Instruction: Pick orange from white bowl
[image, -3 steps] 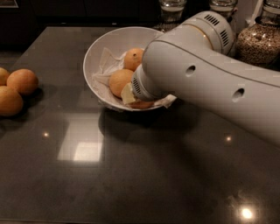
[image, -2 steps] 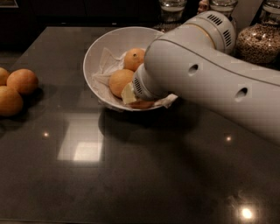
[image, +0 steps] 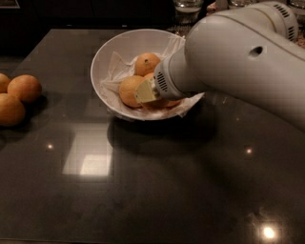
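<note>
The white bowl (image: 102, 57) lined with crumpled white paper stands at the back middle of the dark table. It holds an orange (image: 128, 90) at the front left with even skin, an orange with a dark dot (image: 146, 63) behind it, and part of another orange (image: 164, 103) under the wrist. My gripper (image: 147, 91) reaches into the bowl from the right and sits against the right side of the front orange. My white arm (image: 238, 52) hides the bowl's right half.
Three loose oranges (image: 24, 88) lie on the table at the left edge. A glass (image: 187, 9) stands behind the bowl at the back edge. The dark glossy table (image: 143, 190) stretches towards the front.
My arm's big white link has swung up and to the right, and more of the bowl's front rim shows. The gripper stays in the bowl by the front orange.
</note>
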`<action>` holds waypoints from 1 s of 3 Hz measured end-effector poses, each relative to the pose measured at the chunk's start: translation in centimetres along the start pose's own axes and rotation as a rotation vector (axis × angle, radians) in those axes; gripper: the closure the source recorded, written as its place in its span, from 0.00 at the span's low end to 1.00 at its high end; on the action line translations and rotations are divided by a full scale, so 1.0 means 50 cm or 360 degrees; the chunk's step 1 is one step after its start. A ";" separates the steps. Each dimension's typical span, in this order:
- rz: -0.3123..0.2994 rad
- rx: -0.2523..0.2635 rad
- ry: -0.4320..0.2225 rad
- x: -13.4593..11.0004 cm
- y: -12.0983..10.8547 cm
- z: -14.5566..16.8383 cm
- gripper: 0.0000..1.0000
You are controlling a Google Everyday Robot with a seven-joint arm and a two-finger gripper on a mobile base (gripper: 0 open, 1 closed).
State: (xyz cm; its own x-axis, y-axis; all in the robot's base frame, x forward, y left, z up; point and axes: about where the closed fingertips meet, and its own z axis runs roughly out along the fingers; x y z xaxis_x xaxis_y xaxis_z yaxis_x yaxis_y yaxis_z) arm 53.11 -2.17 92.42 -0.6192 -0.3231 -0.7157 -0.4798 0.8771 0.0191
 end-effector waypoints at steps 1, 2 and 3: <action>-0.0035 -0.0075 -0.0117 -0.031 0.002 -0.043 1.00; 0.0019 -0.0189 -0.0254 -0.058 -0.032 -0.062 1.00; 0.0032 -0.0415 -0.0327 -0.081 -0.037 -0.056 1.00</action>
State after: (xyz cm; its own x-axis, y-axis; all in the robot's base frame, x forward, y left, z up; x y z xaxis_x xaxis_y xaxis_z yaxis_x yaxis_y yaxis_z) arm 54.76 -3.46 97.23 -0.5046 -0.2052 -0.8386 -0.6284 0.7534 0.1938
